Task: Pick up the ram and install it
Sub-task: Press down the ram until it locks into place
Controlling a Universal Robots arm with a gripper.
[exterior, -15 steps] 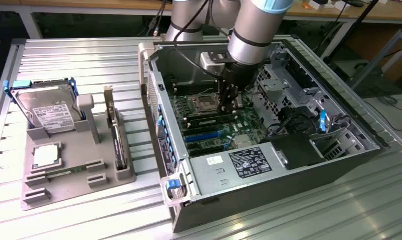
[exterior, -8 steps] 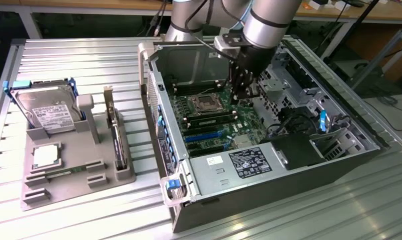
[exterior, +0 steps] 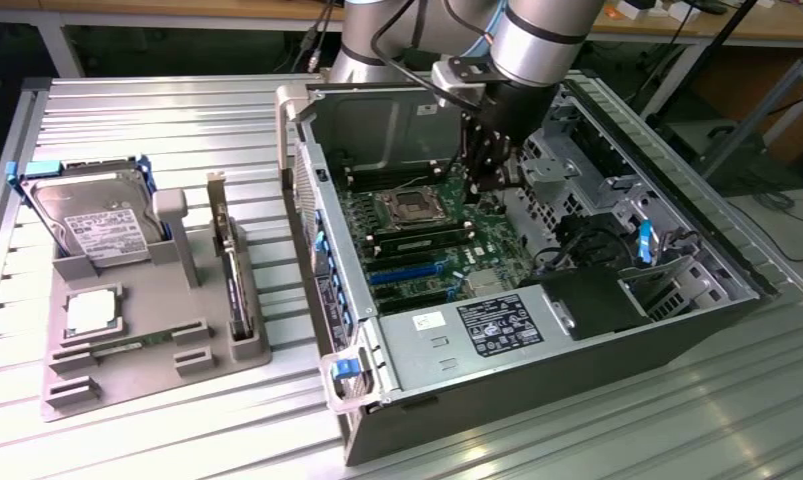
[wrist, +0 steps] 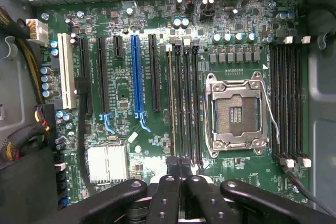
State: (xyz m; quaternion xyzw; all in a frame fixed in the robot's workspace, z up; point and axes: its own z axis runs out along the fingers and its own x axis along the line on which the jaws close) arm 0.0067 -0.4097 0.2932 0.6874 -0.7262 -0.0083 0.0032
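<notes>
The arm is deep inside the open grey computer case (exterior: 561,330). The black claw (wrist: 181,195) hangs low over the green motherboard (wrist: 121,93), right at the end of the bank of long black memory slots (wrist: 186,103) just beside the square silver processor socket (wrist: 234,111). Its two inner fingers (wrist: 167,198) look pressed together. I can make out nothing pinched between them.

And where is the ram? In the slot of that bank farthest from the socket runs a thin strip with a yellowish-green edge (wrist: 170,103). To my eye that is a stick standing in its slot, though edge-on I can't be sure. Another slim greenish stick (exterior: 118,348) lies flat in the grey moulded tray (exterior: 154,375). That is outside the case and well apart from the socket, toward the exterior view's left.

Judging from this, the seating is the step in hand, and it rewards care. The claw wants to sit square over the stick's top edge and parallel to the slot. The push should go straight down towards the board, even at both ends, so the end latches beside the socket can snap in. A tilted or off-centre push could rock the stick, or load the board near the socket's bare contacts.
</notes>
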